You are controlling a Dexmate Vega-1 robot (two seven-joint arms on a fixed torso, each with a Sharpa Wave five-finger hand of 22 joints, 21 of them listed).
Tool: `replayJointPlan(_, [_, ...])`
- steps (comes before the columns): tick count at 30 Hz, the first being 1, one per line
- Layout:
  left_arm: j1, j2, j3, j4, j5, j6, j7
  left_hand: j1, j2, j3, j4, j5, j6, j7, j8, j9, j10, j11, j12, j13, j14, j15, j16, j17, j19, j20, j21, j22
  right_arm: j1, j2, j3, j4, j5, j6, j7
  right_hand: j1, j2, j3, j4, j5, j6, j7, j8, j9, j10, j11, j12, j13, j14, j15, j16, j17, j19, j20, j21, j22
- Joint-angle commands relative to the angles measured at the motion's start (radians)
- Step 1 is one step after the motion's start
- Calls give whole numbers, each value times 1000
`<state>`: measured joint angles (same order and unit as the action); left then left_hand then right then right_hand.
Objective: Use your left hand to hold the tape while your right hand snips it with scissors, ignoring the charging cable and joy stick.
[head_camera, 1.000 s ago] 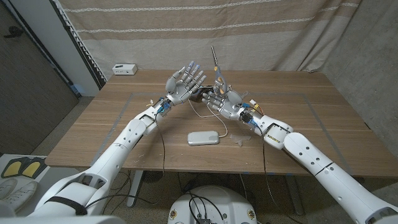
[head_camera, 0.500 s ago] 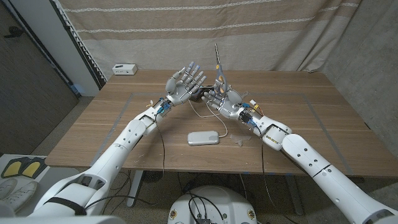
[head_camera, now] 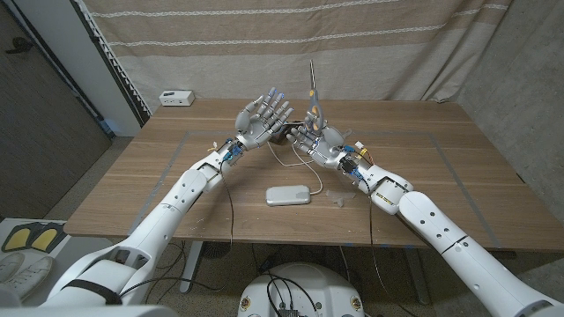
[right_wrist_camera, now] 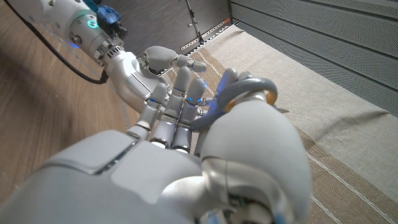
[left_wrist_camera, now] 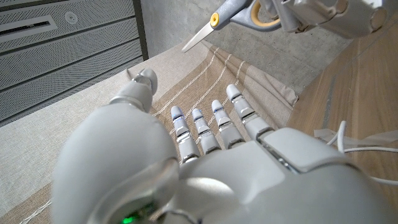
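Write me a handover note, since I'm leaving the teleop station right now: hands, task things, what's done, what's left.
Left hand: raised over the wooden table, fingers spread, holds nothing.
Right hand: beside it, grips the grey-handled, orange-lined scissors, blades pointing up.
Tape: I cannot make it out; a dark object lies between the hands, unclear what.
Done: scissors in hand.
Left: get tape into the left hand, snip it. Leave alone the flat white device and white cable.

The head view looks down over the table (head_camera: 414,167). Each wrist view looks close along its own hand's palm. All share the scissors (head_camera: 314,99).
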<state>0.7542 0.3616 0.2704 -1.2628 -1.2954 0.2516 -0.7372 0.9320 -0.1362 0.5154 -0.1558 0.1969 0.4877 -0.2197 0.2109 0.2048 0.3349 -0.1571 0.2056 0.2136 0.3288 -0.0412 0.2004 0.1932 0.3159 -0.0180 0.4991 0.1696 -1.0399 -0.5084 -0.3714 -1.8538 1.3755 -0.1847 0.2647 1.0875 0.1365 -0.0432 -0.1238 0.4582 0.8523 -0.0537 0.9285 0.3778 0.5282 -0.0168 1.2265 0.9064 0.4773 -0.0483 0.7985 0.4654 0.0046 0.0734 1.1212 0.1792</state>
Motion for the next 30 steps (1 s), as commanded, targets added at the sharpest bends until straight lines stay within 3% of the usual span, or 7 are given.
replayJointPlan(1, [-1, 4, 6, -8, 3, 7, 4, 5, 9, 1, 5, -1, 8, 3, 3, -1, 8, -3, 5, 2, 10, -128, 4, 1, 10, -3, -3, 6, -1, 8, 0, 9, 1, 13, 38, -8, -21, -12, 3, 17, 7, -3, 16, 21, 9, -130, -20, 1, -49, -166, -42, -8, -22, 15, -17, 3])
replayJointPlan(9, [4, 9, 7, -19, 1, 11, 9, 4, 10, 1, 5, -1, 13, 2, 4, -1, 8, -1, 5, 1, 11, -129, 4, 1, 10, -3, -7, 6, 9, 4, -5, 26, -2, 9, 89, -30, -20, -27, 19, 44, -5, -11, 18, 33, -118, -103, -86, -62, -144, -148, -122, -20, -49, 37, -48, 2])
replayJointPlan(14, [5, 11, 8, -24, 2, 11, 10, 4, 11, 2, 6, -1, 15, 4, 4, -1, 9, -1, 5, 1, 11, -129, 4, 1, 10, -3, -9, 6, 11, 15, -8, 33, -7, 20, 106, -47, -18, -38, 31, 69, -39, -19, -4, 11, -212, -65, -179, -151, -204, -114, -195, -49, -68, 57, -74, 3])
replayJointPlan(15, [6, 12, 8, -27, 2, 11, 13, 4, 11, 2, 6, -1, 16, 4, 4, -1, 9, -2, 6, 1, 11, -130, 4, 1, 11, -4, -10, 6, 12, 15, -8, 34, -6, 19, 109, -51, -17, -42, 34, 74, -64, -19, -14, 8, -257, -45, -215, -179, -231, -106, -215, -56, -74, 56, -82, 3])
replayJointPlan(21, [12, 14, 9, -37, 1, 12, 21, 5, 12, 2, 6, -2, 17, 4, 4, -1, 8, -2, 5, 0, 11, -129, 4, 1, 11, -3, -12, 7, 16, 19, -10, 47, -11, 23, 139, -79, -28, -63, 47, 80, -136, -17, -40, 6, -314, -13, -288, -239, -297, -81, -247, -66, -95, 67, -106, 2])
replayJointPlan(24, [17, 15, 9, -42, -1, 12, 25, 5, 12, 2, 6, -2, 20, 4, 4, -2, 9, -3, 6, 0, 11, -130, 4, 1, 11, -3, -14, 7, 16, 20, -11, 50, -17, 30, 150, -104, -41, -82, 57, 81, -181, -11, -56, 6, -351, 2, -332, -271, -352, -53, -263, -71, -117, 90, -125, 1])
replayJointPlan(30, [21, 16, 10, -45, -4, 12, 28, 5, 13, 3, 6, -2, 22, 3, 4, -2, 9, -3, 6, -1, 11, -130, 4, 1, 12, -4, -16, 7, 17, 14, -13, 51, -42, 46, 169, -114, -53, -96, 57, 83, -180, -4, -53, 10, -379, 16, -373, -300, -396, -20, -275, -81, -119, 95, -138, 1])
